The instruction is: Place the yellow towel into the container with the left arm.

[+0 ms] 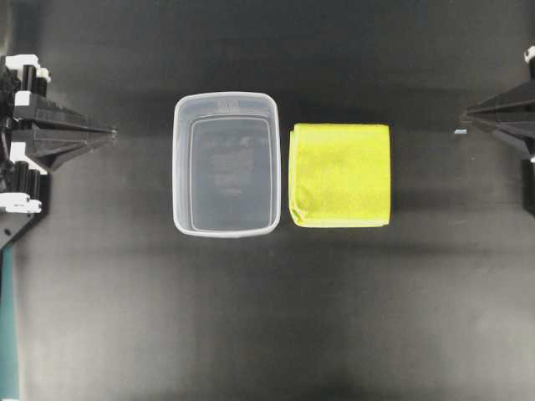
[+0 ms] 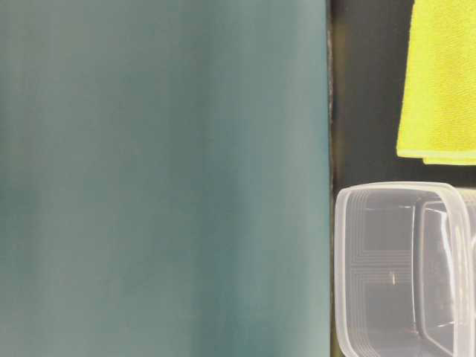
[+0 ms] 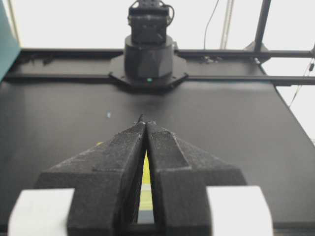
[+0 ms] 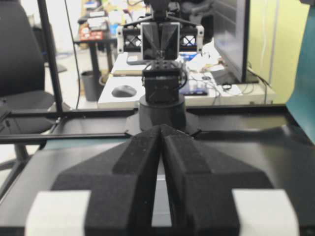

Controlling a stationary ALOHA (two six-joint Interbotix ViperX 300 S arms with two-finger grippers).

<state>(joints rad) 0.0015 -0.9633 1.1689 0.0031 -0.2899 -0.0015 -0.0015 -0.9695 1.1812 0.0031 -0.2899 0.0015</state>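
The yellow towel (image 1: 340,175), folded into a square pad, lies flat on the black table (image 1: 267,334), just beside the container (image 1: 226,164) on that tub's far side from me. A narrow gap appears to separate the 2; whether they touch at any point I cannot tell. The container stands upright, mouth up and empty, so the pad can be lowered straight in. Because the tub is only slightly larger than the pad, I judge that the fold must stay intact and roughly square to the rim.

My left gripper (image 1: 109,131) is parked at the table's edge, well apart from both objects, with its 2 jaws pressed together and nothing between them. The wrist view shows the same: the fingers (image 3: 123,162) meet at the tip. The right gripper (image 1: 468,117) rests at the opposite edge, likewise closed and empty, nearer the towel than I am.

No step of the task is begun. I judge that my first move calls for passing over the container, opening, and descending on the pad.
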